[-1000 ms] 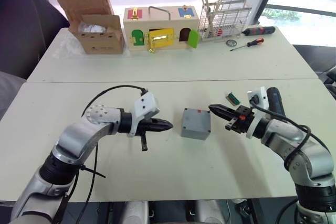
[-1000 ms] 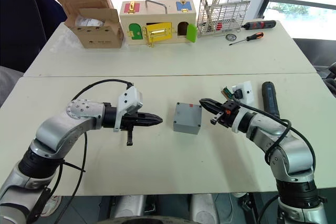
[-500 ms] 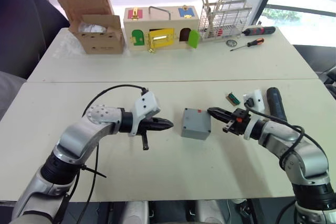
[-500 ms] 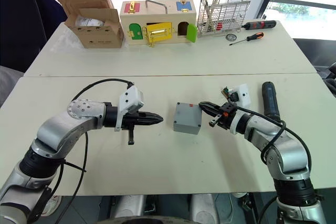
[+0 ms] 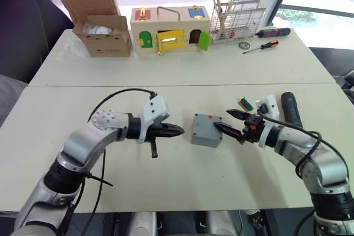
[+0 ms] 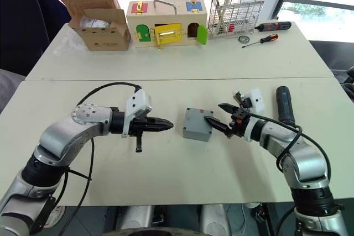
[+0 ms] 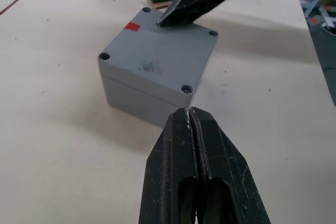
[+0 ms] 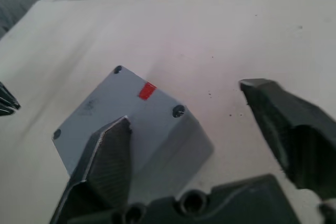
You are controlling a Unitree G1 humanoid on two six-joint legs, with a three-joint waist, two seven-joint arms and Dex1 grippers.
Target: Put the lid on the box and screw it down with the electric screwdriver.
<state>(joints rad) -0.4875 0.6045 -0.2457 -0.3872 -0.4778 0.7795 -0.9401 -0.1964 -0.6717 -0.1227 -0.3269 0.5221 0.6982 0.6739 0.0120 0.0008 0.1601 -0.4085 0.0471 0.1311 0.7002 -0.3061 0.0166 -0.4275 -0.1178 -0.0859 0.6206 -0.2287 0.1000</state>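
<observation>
Front table (image 5: 182,192), pale cream top:
- Box (image 5: 204,136), grey plastic, square, standing near the table's middle. No maker's name or lettering readable on it.
- Lid (image 7: 160,48), grey, seated on the box with a screw hole at each corner; a small red mark (image 8: 147,91) sits near one corner, and a faint scribble near the left edge cannot be read.
- Electric screwdriver (image 5: 291,110), dark cylinder, lying on the robot's right side beyond the right forearm, apart from the box.
- Small green terminal block (image 5: 244,103), lying between box and screwdriver, further back.
- Left gripper (image 5: 178,131): fingers pressed together, holding nothing, pointing at the box's left side from just beside it.
- Right gripper (image 5: 228,121): fingers spread wide; one tip lies over the lid's right edge, the other is off to the side. Actual contact cannot be judged.

Rear table (image 5: 310,64):
- Brown cardboard box (image 5: 99,23), flaps open; its printing is too small to read.
- Wooden box (image 5: 169,29) with coloured doors and a metal handle.
- Wire basket (image 5: 237,23) holding thin sticks.
- Two red-and-black screwdrivers, one hand and one electric, beside the basket.
</observation>
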